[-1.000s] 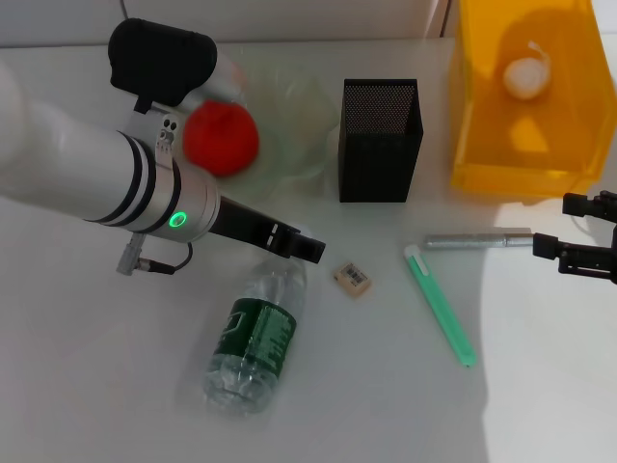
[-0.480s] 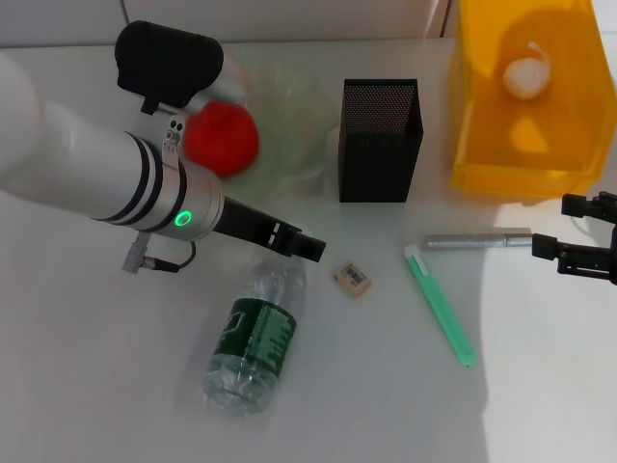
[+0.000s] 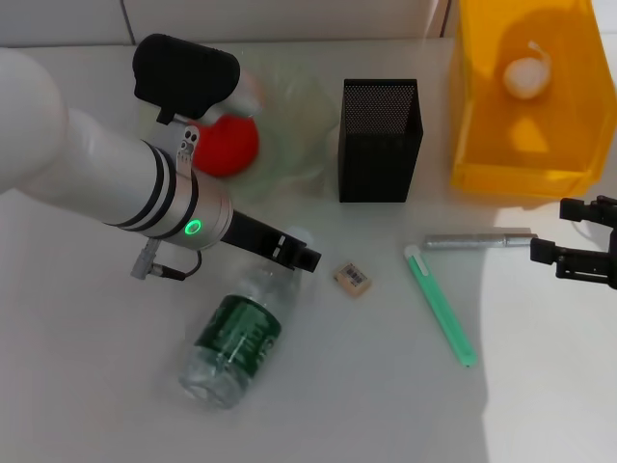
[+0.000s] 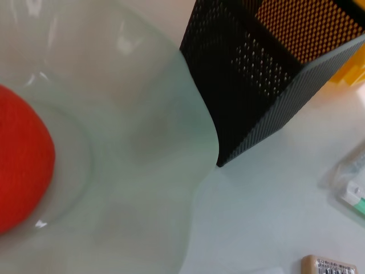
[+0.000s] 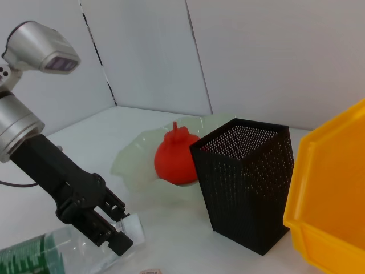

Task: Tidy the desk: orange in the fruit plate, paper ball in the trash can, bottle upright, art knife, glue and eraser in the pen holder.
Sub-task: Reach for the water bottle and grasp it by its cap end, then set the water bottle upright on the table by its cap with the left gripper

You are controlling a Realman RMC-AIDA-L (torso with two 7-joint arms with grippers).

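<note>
Left pincer closing on one lying bottle's cap; right pincer apart — one eraser, one orange.

A red-orange lumpy ball, the orange, sits in pale green translucent wavy glass, the fruit plate. The tall black mesh pen holder shows fine perforations. The boxy translucent yellow-orange plastic trash can holds a white paper ball. The clear plastic bottle wears a dark green label and a white cap. The tan eraser bears dark print.

Head camera looks steeply down on the worktop; both wrist cameras sit low and share the pen holder, at 12 o'clock overhead.
</note>
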